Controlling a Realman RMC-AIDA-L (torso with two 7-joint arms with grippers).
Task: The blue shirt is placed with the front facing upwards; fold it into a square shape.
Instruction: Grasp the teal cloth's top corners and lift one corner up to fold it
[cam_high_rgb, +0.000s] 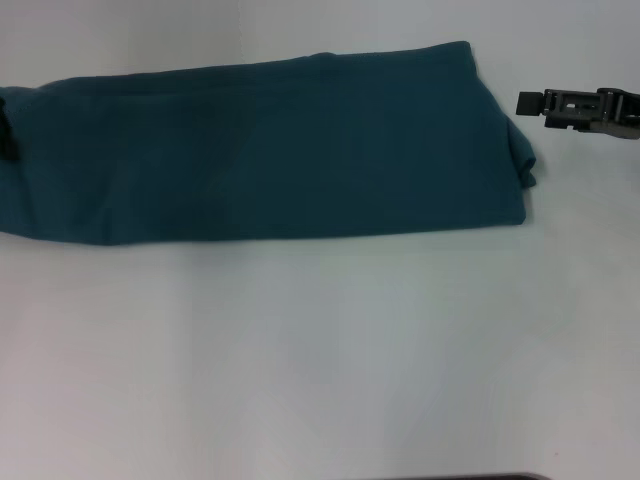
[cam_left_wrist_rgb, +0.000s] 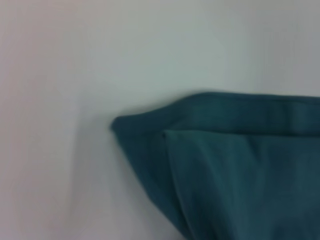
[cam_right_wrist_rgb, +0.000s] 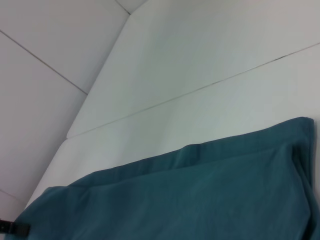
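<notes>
Left claw at nine o'clock, a dark shape at the shirt's left end; grip impossible to tell. Blue shirt folded into a long band, plain side up, lying across the white surface from nine toward three o'clock. Right claw at three o'clock, just beside the shirt's right end, apart from the cloth, empty; opening impossible to tell.
</notes>
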